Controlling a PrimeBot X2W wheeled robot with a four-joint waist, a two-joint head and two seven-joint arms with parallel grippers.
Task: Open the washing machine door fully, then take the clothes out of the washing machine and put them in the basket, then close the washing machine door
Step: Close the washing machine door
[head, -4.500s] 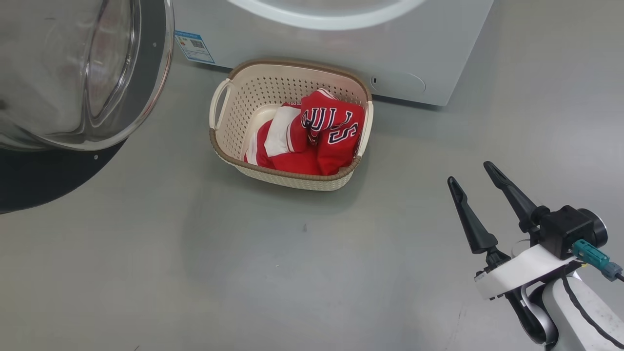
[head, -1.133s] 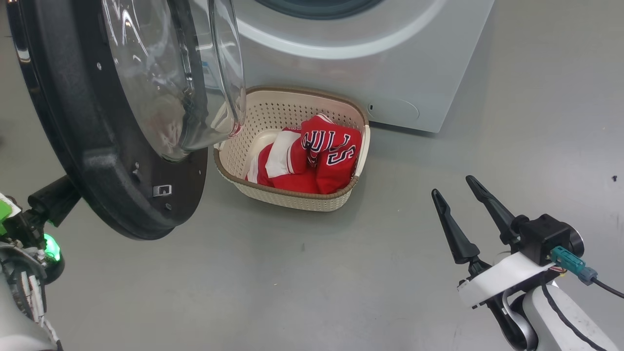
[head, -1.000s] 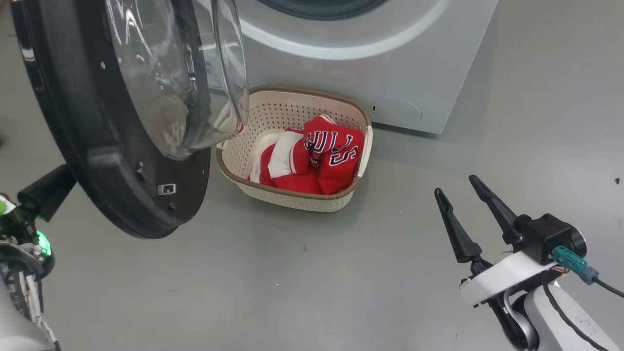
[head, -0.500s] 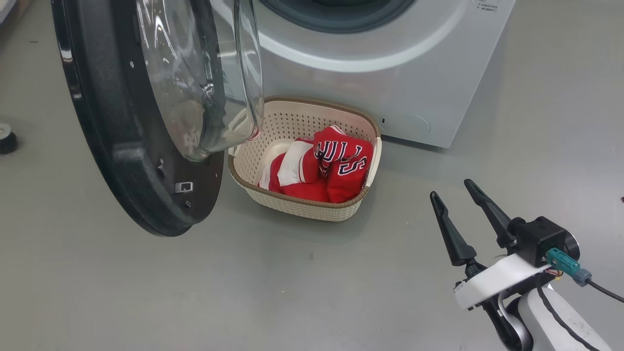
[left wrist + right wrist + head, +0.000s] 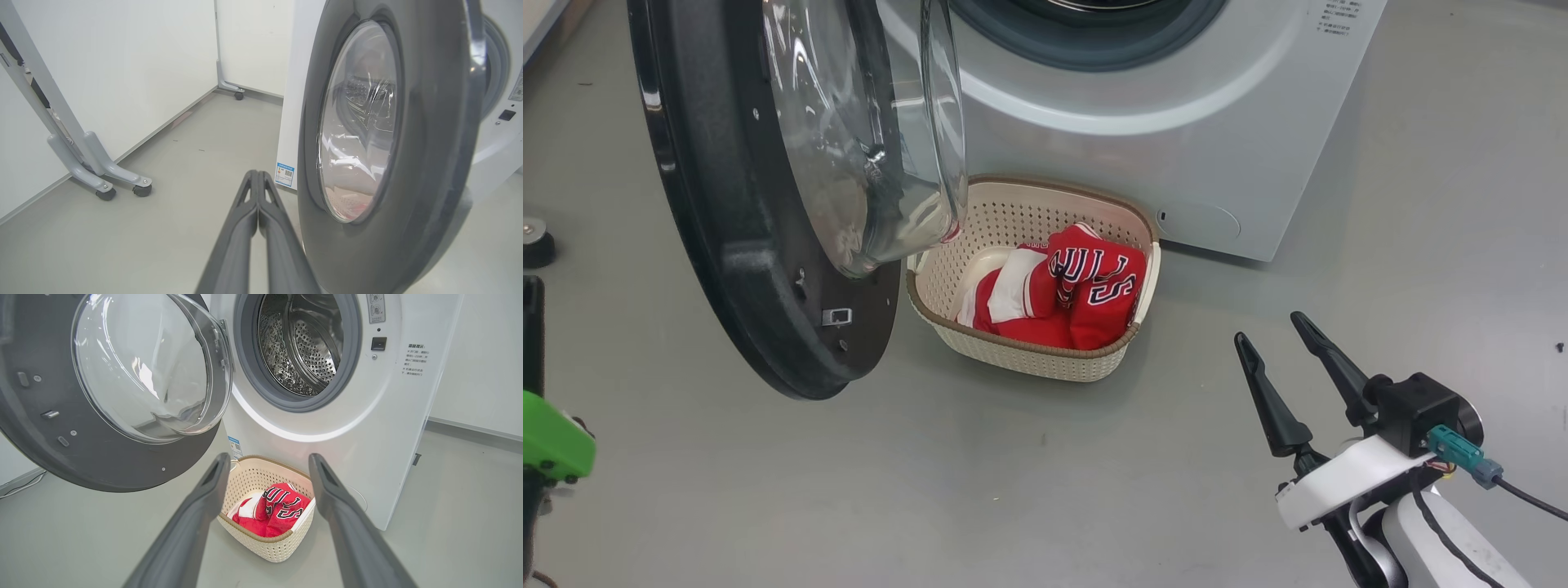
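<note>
The washing machine door [image 5: 768,245] stands partway open, swung out from the washing machine [image 5: 1176,163] to the left of the basket [image 5: 1029,363]. The clothes [image 5: 1086,286] (a red jersey bunched with white fabric) lie inside the basket, which sits on the floor [image 5: 849,490] just in front of the machine. The right claw [image 5: 1267,327] hovers nearer and to the right, well apart from the basket, its fingers spread wide and empty. The left claw [image 5: 256,175] is pressed closed on nothing, just left of the door's outer face; I cannot tell whether they touch.

Black "ULLS" lettering on the red clothes [image 5: 1094,287]
</note>
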